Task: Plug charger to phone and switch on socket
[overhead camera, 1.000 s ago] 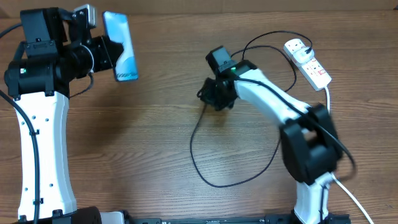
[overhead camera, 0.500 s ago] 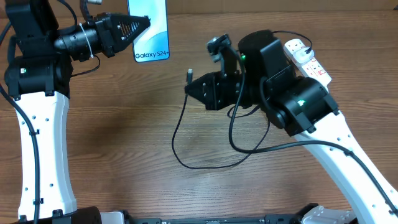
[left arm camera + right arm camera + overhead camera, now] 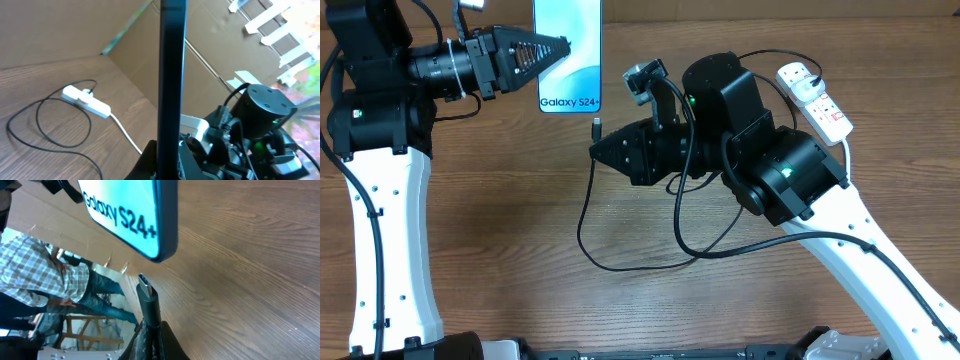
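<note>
My left gripper (image 3: 560, 46) is shut on the phone (image 3: 582, 70), holding it above the far side of the table with its light blue screen facing the near side and "Galaxy S24+" along the bottom edge. In the left wrist view the phone (image 3: 172, 75) is a dark edge-on bar rising from the gripper (image 3: 167, 165). My right gripper (image 3: 596, 148) is shut on the charger's connector tip (image 3: 595, 125), which points at the phone's bottom edge with a small gap. The right wrist view shows the tip (image 3: 146, 291) just below the phone's corner (image 3: 130, 215). The socket (image 3: 815, 100) lies at the far right.
The charger's black cable (image 3: 585, 235) hangs from the right gripper, loops over the table's middle and runs back to a plug on the socket. The strip's thick white lead (image 3: 847, 160) runs toward the near right. A cardboard wall (image 3: 75, 30) backs the table.
The right gripper has carried the connector tip left, to just below the phone's bottom edge. The left gripper has shifted the phone slightly right. The cable loop followed to the left.
</note>
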`<state>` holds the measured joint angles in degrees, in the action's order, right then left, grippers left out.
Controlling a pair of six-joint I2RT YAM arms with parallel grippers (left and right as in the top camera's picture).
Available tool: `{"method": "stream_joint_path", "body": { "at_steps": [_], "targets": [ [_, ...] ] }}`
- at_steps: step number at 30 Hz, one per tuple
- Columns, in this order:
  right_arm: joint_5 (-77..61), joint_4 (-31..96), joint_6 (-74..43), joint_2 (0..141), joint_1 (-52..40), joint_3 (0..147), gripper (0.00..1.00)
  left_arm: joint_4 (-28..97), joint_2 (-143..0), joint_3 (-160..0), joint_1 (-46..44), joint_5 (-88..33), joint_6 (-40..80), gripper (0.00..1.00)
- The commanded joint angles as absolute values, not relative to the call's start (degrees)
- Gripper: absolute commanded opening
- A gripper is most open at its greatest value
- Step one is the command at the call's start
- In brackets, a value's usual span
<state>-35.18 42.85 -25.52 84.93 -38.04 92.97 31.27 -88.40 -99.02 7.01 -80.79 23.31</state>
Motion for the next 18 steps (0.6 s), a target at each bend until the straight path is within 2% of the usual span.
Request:
{"method": "stream_joint_path", "body": {
  "at_steps": [1,18],
  "targets": [
    [-36.1,42.2,-26.8,85.0,-38.6,93.0,0.04,29.6,-88.1,-99.8,7.1,-85.2,25.4,0.04],
    [-35.9,37.8,-29.0,86.3,-40.6,93.0,0.04,28.4,-88.1,-99.8,7.1,-85.6,27.9,0.04]
  ]
}}
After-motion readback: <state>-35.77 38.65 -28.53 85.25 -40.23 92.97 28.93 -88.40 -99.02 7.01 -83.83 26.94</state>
